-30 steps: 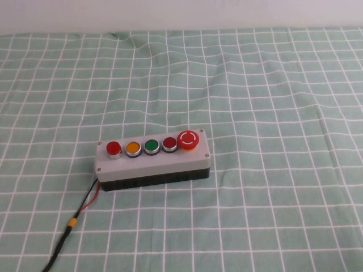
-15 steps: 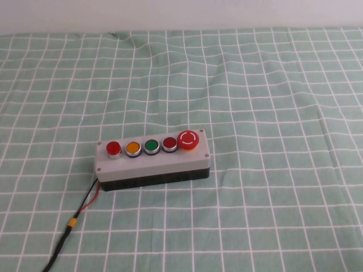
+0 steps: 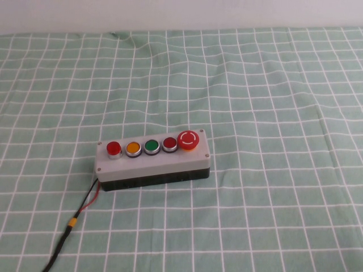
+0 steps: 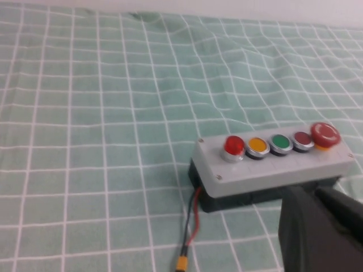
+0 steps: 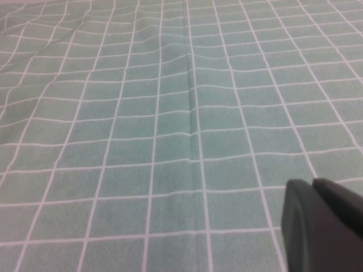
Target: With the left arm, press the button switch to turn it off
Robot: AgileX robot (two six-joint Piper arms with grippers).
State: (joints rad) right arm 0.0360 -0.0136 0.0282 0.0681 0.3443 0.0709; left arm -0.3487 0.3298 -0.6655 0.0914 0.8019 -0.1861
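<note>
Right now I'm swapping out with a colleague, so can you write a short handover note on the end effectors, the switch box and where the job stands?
Left end effector: in the left wrist view only, back from the grey box, touching nothing.
Right end effector: in the right wrist view only, over bare checked cloth.
The box lies on the cloth, its cable trailing toward the robot. The button switch sits at the row's left end, beside the orange button.
Done: nothing yet; no arm shows in the high view.
Left: bring the left arm over the button switch and press it.
</note>
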